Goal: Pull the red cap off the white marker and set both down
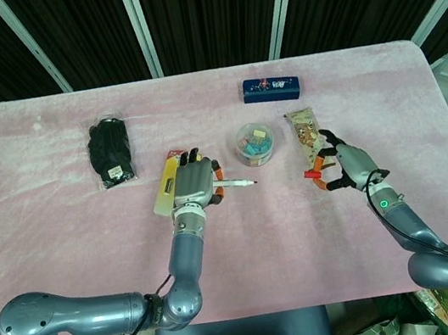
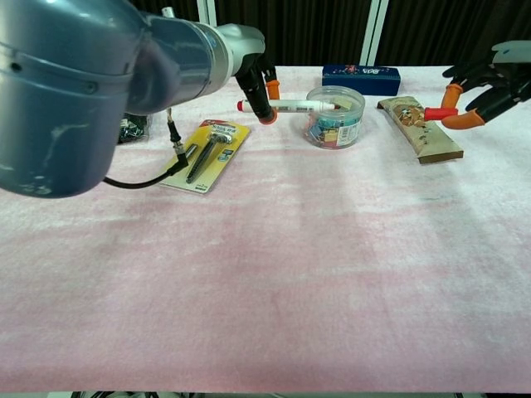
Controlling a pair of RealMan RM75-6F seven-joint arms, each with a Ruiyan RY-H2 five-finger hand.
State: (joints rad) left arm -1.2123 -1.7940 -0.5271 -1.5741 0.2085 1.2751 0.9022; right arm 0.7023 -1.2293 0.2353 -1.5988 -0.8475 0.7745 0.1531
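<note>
The white marker [image 1: 234,184] [image 2: 294,105] is uncapped, its dark tip pointing right. My left hand [image 1: 193,185] [image 2: 255,89] grips its left end, just left of the round tub. The red cap [image 1: 315,173] [image 2: 438,114] is apart from the marker, pinched between the orange fingertips of my right hand [image 1: 346,166] [image 2: 485,89]. That hand is off to the right, beside the snack packet. Both hands are above the pink tablecloth [image 1: 64,237].
A clear round tub of coloured clips [image 1: 255,144] [image 2: 336,116] stands between the hands. A snack packet [image 1: 306,132] [image 2: 419,126] lies to its right, a yellow razor card [image 1: 166,190] [image 2: 205,152] under my left hand, a black glove bag [image 1: 110,152] far left, a blue case [image 1: 271,87] [image 2: 361,79] at the back.
</note>
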